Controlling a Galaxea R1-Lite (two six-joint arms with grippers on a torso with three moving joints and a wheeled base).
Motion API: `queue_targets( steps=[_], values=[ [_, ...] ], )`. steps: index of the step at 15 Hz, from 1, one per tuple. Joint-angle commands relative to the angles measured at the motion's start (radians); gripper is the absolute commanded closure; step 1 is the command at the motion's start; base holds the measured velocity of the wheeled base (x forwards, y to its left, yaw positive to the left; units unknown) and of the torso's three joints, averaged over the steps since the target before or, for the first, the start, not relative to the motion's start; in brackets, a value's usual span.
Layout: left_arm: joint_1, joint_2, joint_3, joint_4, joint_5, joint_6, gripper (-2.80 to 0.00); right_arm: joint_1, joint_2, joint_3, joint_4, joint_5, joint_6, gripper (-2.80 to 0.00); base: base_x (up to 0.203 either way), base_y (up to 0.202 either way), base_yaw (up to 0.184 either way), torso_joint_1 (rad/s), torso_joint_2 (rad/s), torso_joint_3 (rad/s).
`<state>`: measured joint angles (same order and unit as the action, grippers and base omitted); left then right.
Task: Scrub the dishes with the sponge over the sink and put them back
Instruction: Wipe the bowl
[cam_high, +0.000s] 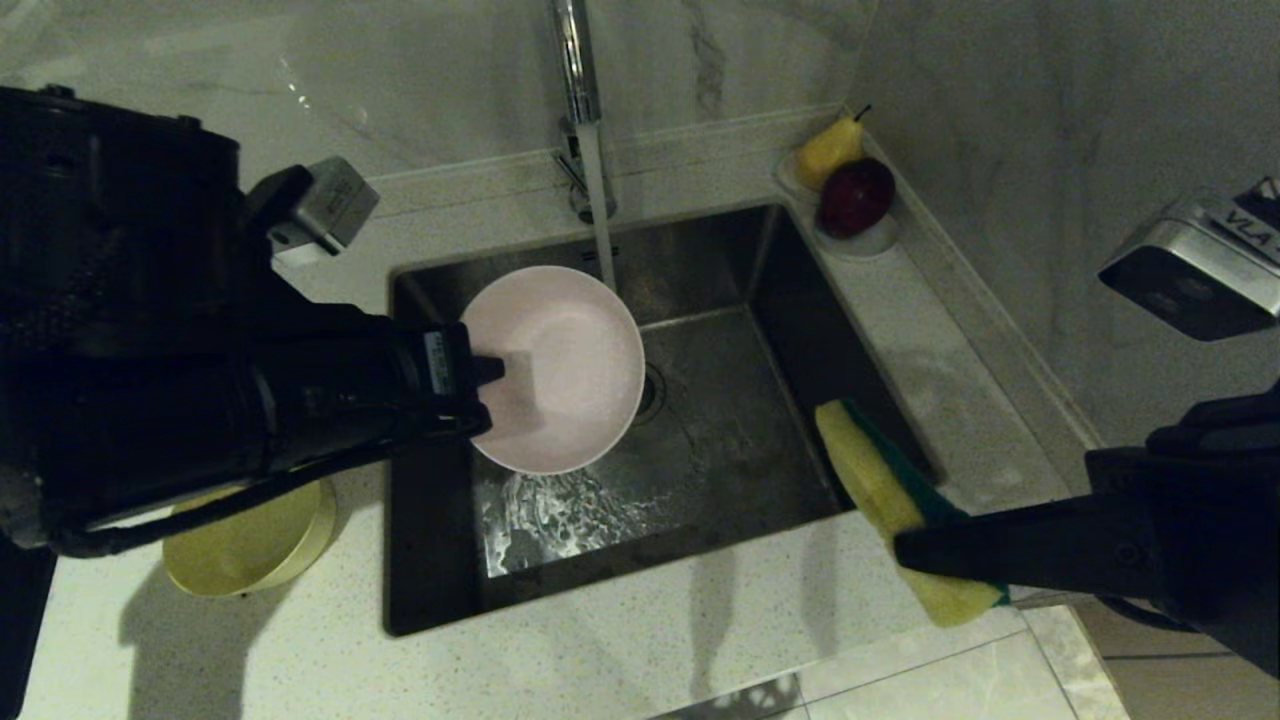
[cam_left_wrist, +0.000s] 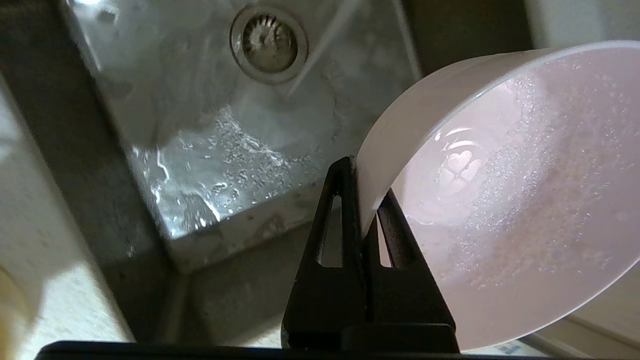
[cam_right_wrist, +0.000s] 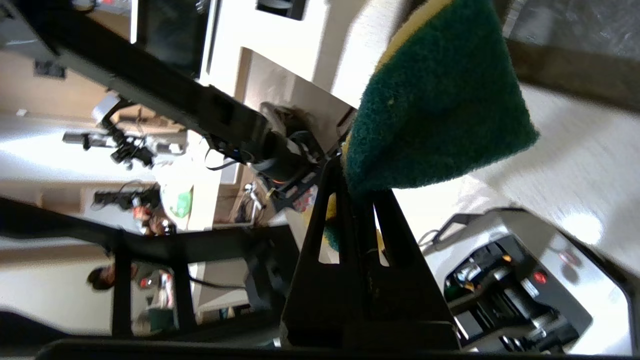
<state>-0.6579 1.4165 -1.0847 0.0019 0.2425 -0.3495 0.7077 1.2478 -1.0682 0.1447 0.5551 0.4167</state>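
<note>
Beside the sink (cam_high: 700, 420), a camera housing (cam_high: 1200, 265) reads "VLA".

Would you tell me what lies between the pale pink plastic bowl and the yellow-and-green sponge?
In the head view, only bare wet steel sink floor with its round drain strainer separates the pale pink plastic bowl from the yellow-and-green sponge.

The sink (cam_high: 780, 300) is brushed steel, dull grey, its wet floor glinting under running water. The tap (cam_high: 573, 60) is polished chrome. The pink bowl (cam_high: 560, 365) looks like smooth plastic, beaded with droplets inside. The sponge (cam_high: 880, 480) pairs porous yellow foam with a coarse, fibrous green face. The counter (cam_high: 620, 650) is pale speckled stone, the wall (cam_high: 430, 70) glossy veined marble.
</note>
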Motion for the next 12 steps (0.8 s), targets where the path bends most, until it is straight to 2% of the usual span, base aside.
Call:
queue_targets(
  steps=[1,3,6,12],
  values=[
    [-0.093,0.068,0.0,-0.001,0.149,-0.021,0.0,0.049,0.079,-0.074,0.004,0.003,0.003,0.0,0.0,0.0,0.0,0.0,0.0,0.0],
    [-0.116,0.105,0.001,-0.023,0.223,-0.023,0.0,0.081,0.131,-0.121,0.005,0.0,0.005,0.0,0.0,0.0,0.0,0.0,0.0,0.0],
    [-0.122,0.153,0.012,-0.127,0.337,-0.023,0.0,0.115,0.218,-0.182,0.002,-0.005,0.007,0.0,0.0,0.0,0.0,0.0,0.0,0.0],
    [-0.135,0.136,0.062,-0.237,0.354,-0.021,0.0,0.127,0.398,-0.303,0.001,-0.007,0.008,0.0,0.0,0.0,0.0,0.0,0.0,0.0]
  ],
)
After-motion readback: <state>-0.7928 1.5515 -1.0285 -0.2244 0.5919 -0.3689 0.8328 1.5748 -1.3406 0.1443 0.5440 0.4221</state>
